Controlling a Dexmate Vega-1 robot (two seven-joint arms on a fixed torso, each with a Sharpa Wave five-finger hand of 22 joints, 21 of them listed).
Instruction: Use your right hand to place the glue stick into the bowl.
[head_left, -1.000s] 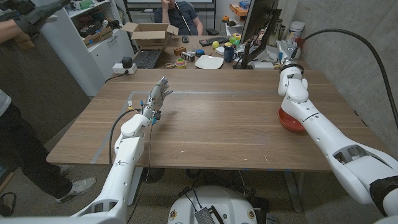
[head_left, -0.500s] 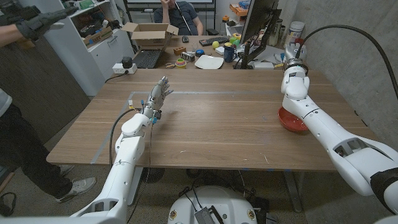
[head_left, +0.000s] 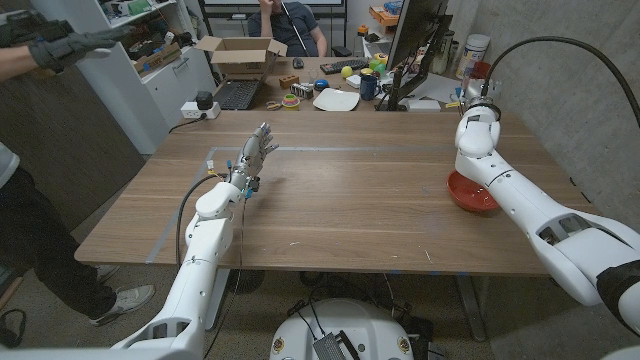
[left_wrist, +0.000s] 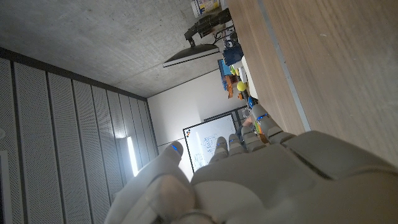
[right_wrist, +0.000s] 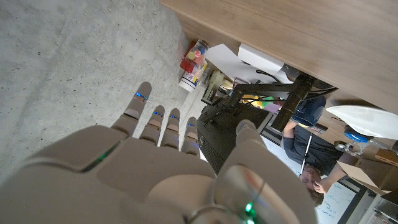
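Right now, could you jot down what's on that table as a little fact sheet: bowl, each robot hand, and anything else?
bowl: red bowl, at the table's right edge, partly behind the right arm
glue stick: cannot tell where it is
left robot hand: fingers apart, holding nothing, above the wooden table
right robot hand: fingers spread, empty, raised beyond the table's far right corner
person: standing at the left side

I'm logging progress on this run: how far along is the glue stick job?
Done: cannot tell. The red bowl sits partly behind the right forearm, so whether the glue stick lies in it is hidden. In hand: nothing. The right hand is raised past the bowl, fingers spread and empty. The left hand waits over the table, holding nothing. Left: confirming that the stick is in the bowl.
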